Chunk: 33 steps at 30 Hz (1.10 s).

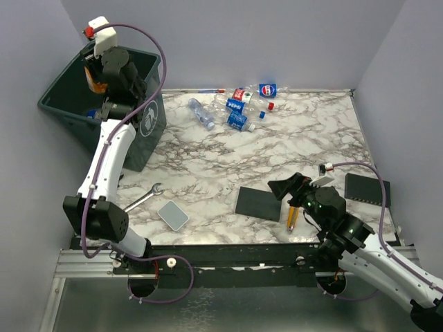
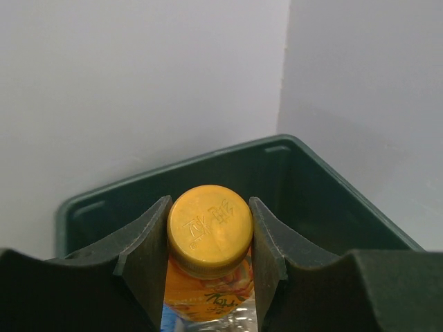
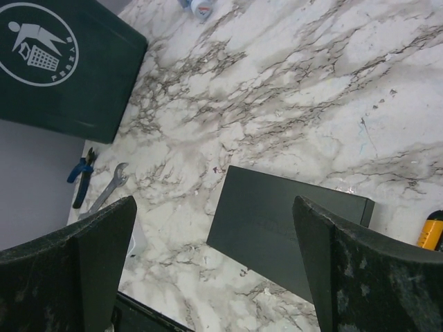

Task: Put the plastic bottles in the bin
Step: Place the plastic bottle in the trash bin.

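Note:
An orange-labelled plastic bottle (image 2: 210,243) with a yellow cap hangs over the dark green bin (image 2: 311,187), its cap squeezed between my left gripper's (image 2: 210,232) two pads. From above, that left gripper (image 1: 97,79) is held high over the bin (image 1: 149,135), the orange bottle (image 1: 93,78) just showing. Several crushed clear plastic bottles (image 1: 239,104) with blue and red labels lie at the table's far middle. My right gripper (image 1: 285,188) stands open near the front right, above a black flat pad (image 3: 277,232), holding nothing.
A spanner (image 1: 143,198), a grey case (image 1: 173,216), a yellow utility knife (image 1: 294,216) and a second black pad (image 1: 367,189) lie along the near side. Blue-handled pliers (image 3: 82,176) rest by the bin's foot. Grey walls enclose the table.

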Available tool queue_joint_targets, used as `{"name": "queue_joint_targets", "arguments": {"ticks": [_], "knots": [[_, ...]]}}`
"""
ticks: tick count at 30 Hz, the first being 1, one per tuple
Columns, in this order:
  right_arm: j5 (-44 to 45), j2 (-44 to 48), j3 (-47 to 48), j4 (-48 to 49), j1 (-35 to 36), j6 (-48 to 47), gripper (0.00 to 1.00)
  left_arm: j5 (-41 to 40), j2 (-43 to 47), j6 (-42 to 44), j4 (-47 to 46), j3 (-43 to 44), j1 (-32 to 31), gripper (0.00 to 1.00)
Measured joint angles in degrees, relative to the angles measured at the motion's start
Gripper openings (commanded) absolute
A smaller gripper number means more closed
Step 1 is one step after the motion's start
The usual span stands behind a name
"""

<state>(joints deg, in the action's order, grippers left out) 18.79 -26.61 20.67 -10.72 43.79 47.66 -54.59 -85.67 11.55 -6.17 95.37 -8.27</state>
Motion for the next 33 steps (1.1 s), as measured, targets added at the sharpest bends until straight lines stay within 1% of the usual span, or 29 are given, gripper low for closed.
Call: {"name": "queue_joint_targets", "arguments": {"ticks": [2,3,6,9,10,11,14,19,22,24,26,28,30,33], "knots": [[-0.3,0.5,0.0,0.0,0.0,0.3,0.98,1.7,-2.6,-2.3,0.9,1.3,0.5,0.0],[-0.4,0.8,0.0,0.0,0.0,0.3,0.98,2.9,-4.0,-3.7,1.7,2.0,0.8,0.04],[-0.6,1.1,0.0,0.6,0.0,0.2,0.98,6.3,-7.4,-6.9,3.1,3.6,1.4,0.24],[-0.8,0.7,-0.1,1.5,0.0,-0.2,0.98,8.7,-10.8,-9.6,3.8,6.0,2.1,0.69],[-0.9,0.3,-0.1,1.9,0.0,-0.4,0.98,9.3,-11.8,-10.3,3.9,6.9,2.3,0.87],[-1.0,-0.1,-0.1,2.3,0.0,-0.7,0.98,9.7,-12.7,-11.0,4.1,7.7,2.3,0.98],[-1.6,-1.6,-0.1,3.8,0.0,-1.4,0.98,10.9,-14.5,-13.4,4.6,10.1,2.3,0.99],[-1.8,-3.5,-0.1,5.6,0.0,-3.3,0.98,11.7,-14.5,-15.7,5.0,13.4,1.5,0.99],[-1.7,-4.9,0.2,6.6,0.0,-5.0,0.99,12.7,-12.0,-15.8,5.1,13.8,-1.2,0.99],[-1.6,-5.9,0.9,7.0,0.0,-6.4,0.99,14.4,-9.3,-15.4,5.2,13.4,-4.9,0.99],[-1.3,-7.0,2.2,7.2,0.0,-7.9,0.99,16.2,-5.8,-14.3,4.9,11.7,-10.1,0.99],[-0.8,-8.5,4.2,7.2,0.0,-9.7,0.99,18.3,-0.8,-12.9,4.5,7.7,-17.0,0.99],[-0.4,-9.8,6.6,7.2,0.0,-11.5,0.99,20.9,3.4,-12.3,4.4,3.3,-22.4,0.99],[0.4,-12.3,10.8,7.1,0.0,-14.2,0.99,22.5,8.4,-11.9,5.3,-2.4,-26.8,0.99]]}}
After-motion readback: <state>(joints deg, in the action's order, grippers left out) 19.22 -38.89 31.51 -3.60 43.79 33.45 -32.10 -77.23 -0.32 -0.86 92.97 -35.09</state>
